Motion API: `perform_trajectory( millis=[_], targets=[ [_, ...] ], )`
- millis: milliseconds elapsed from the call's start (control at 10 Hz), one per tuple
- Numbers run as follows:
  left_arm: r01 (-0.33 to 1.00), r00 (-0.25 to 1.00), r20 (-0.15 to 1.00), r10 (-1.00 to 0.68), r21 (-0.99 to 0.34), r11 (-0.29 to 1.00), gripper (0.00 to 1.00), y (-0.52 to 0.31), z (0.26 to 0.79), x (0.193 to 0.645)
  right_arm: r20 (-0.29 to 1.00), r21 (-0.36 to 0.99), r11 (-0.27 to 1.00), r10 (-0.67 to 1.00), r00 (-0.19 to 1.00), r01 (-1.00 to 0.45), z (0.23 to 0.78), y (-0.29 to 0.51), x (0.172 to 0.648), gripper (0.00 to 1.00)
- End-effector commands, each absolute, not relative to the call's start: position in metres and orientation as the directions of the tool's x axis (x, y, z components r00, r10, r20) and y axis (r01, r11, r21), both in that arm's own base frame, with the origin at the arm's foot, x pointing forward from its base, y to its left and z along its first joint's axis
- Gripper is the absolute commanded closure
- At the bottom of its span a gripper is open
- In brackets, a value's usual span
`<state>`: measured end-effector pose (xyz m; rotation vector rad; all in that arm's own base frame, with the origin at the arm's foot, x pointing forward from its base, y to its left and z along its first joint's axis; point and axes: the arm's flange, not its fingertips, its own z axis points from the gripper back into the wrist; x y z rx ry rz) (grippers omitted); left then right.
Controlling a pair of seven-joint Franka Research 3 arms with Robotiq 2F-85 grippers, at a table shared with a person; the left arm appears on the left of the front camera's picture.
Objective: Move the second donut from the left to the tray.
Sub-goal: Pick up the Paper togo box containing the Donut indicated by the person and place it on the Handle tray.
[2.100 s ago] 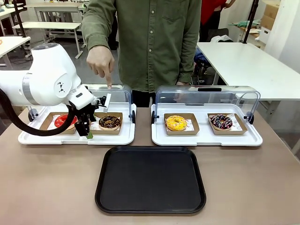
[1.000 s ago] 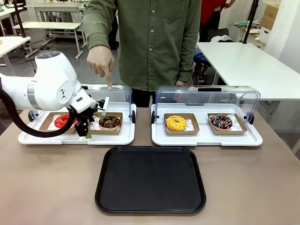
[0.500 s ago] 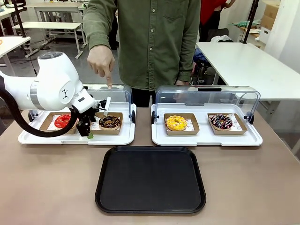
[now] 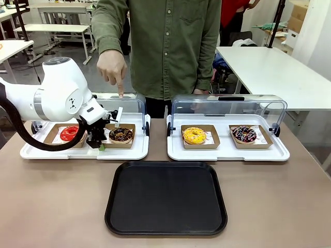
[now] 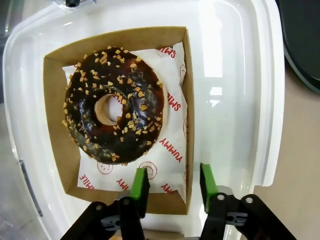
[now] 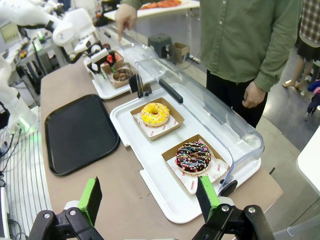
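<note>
- Front view: left gripper (image 4: 98, 140) sits low at middle left of the frame, at the near-left corner of the brown cardboard box (image 4: 118, 142) that holds the chocolate crumb donut (image 4: 121, 135).
- Left wrist view: both green pads (image 5: 140, 184) straddle the box's side wall at the bottom of the frame, one inside over the white printed paper (image 5: 172, 145), one outside over the white display tray (image 5: 235, 75). Jaws partly drawn together with a gap between them; whether the pads already press on the wall, cannot tell.
- Donut lies flat in its box in the left display tray, upper left of the wrist frame, clear of both pads. Dark glaze, brownish-orange crumbs.
- Red-glazed donut (image 4: 69, 133) in its own box just left of the gripper in the front view, partly behind the arm.
- Black tray (image 4: 166, 198) lies flat at lower centre of the front view, in front of the two display trays, nothing on it.
- Second display tray (image 4: 227, 153) at centre right holds the yellow donut (image 4: 194, 135) and the sprinkled donut (image 4: 244, 134), each boxed, under a raised clear lid (image 4: 227, 108).
- Person in a green shirt stands at the far side; one hand (image 4: 111, 70) at upper left points a finger down over the left display tray.
- Right wrist view: right gripper (image 6: 150, 195) at the bottom edge, fingers spread wide, holding nothing, off to the side of the right display tray.
</note>
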<state>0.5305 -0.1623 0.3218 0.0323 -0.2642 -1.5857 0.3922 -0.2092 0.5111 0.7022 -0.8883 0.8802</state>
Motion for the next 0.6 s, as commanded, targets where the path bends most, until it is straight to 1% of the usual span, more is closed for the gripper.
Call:
perform_trajectory(
  millis=[0,100,200,500],
  targets=[
    [0.984,-0.045,0.125,-0.991,0.176,-0.023,1.0,-0.1639,0.3229,0.5339,0.886,0.148,0.467,0.329,0.326,-0.872,0.5125,-0.2061,0.3912,0.0],
    [0.984,-0.045,0.125,-0.991,0.174,-0.023,0.95,-0.1636,0.3232,0.5331,0.886,0.148,0.467,0.329,0.326,-0.872,0.5125,-0.2061,0.3912,0.0],
    [0.986,-0.051,0.13,-0.99,0.164,-0.029,1.0,-0.1641,0.3223,0.5332,0.886,0.148,0.467,0.329,0.326,-0.872,0.5125,-0.2061,0.3912,0.0],
    [0.988,-0.056,0.125,-0.991,0.149,-0.037,1.0,-0.1637,0.3207,0.5326,0.886,0.148,0.467,0.329,0.326,-0.872,0.5125,-0.2061,0.3912,0.0]
  ],
)
